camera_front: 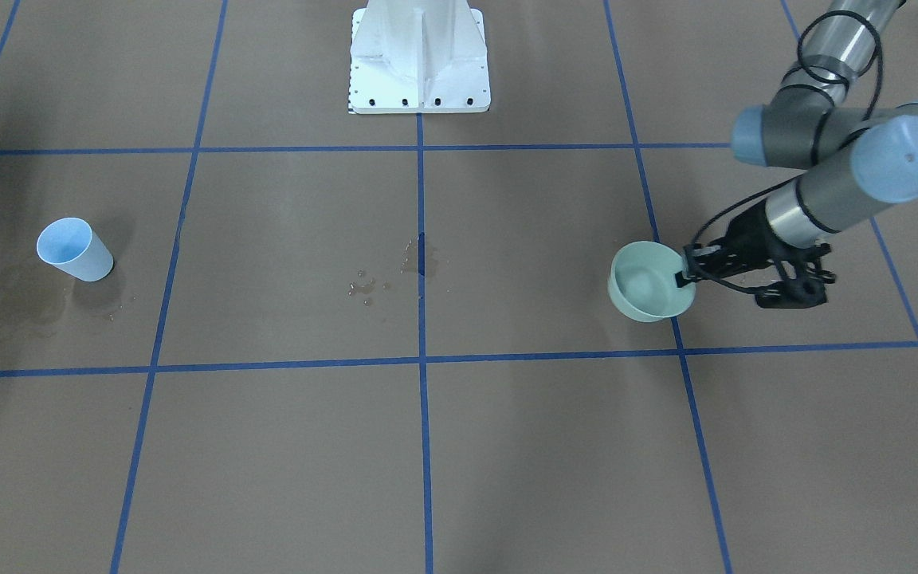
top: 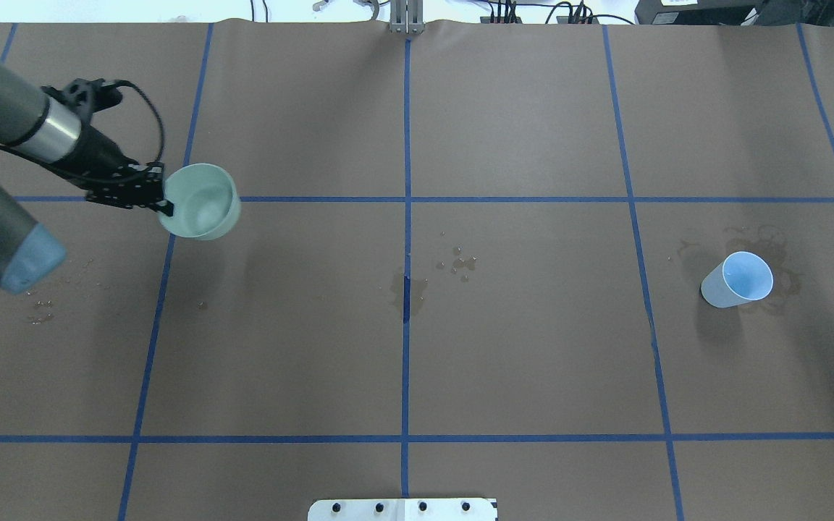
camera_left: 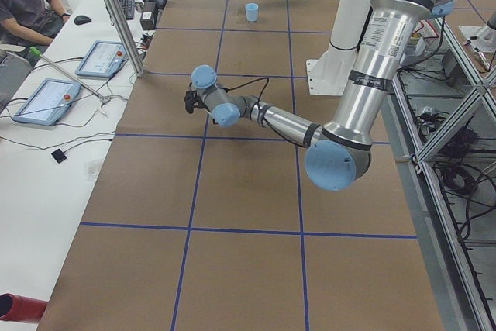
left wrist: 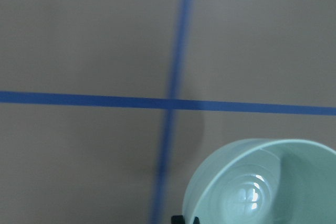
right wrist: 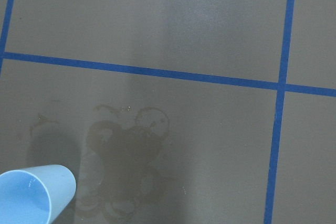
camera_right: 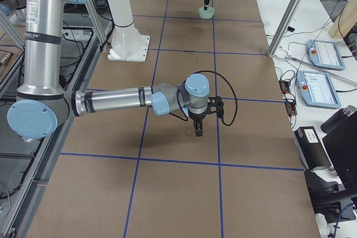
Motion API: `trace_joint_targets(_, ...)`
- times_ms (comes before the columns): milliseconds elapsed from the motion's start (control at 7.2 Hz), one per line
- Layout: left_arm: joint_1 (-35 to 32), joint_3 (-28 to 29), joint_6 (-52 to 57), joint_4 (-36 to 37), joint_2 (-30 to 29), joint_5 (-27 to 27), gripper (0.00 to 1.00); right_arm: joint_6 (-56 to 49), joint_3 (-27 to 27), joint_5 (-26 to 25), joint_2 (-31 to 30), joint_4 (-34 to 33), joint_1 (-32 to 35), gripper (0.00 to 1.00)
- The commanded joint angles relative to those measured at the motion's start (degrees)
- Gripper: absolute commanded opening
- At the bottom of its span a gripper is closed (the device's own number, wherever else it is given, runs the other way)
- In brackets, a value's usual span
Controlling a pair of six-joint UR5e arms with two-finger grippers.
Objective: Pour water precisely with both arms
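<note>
My left gripper (top: 162, 204) is shut on the rim of a mint green bowl (top: 201, 201) and holds it at the table's left, just above the paper. The bowl also shows in the front view (camera_front: 650, 281), with the gripper (camera_front: 686, 275) beside it. Water shows as pale glints in the bowl's bottom (left wrist: 249, 198). A light blue cup (top: 738, 279) stands at the table's right, also low left in the right wrist view (right wrist: 34, 192). My right gripper (camera_right: 198, 128) shows in the right side view and at the top edge of the left view, and it is open.
Spilled drops (top: 460, 264) lie near the table's middle, with a dark wet patch (top: 408, 289) on the centre tape line. A wet stain (right wrist: 126, 166) spreads beside the cup. The white pedestal base (camera_front: 419, 56) stands at the robot's edge. Blue tape lines grid the brown paper.
</note>
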Motion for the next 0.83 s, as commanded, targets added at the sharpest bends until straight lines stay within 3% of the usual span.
trace_joint_targets(0,10.6,1.0,-10.8,4.8,-12.0,9.0,0.00,0.0,0.0,0.0,0.0,0.0,0.0,1.00)
trace_joint_targets(139,14.6,4.6,-10.8,13.4,-20.3,15.0,0.00,0.0,0.0,0.0,0.0,0.0,0.0,1.00)
trace_joint_targets(278,16.6,9.9,-10.9,14.5,-25.4,16.7,0.00,0.0,0.1,0.0,0.0,0.0,0.0,1.00)
trace_joint_targets(694,17.3,15.8,-10.9,10.5,-26.6,16.8,0.00,0.0,-0.1,0.0,0.0,0.0,0.0,1.00)
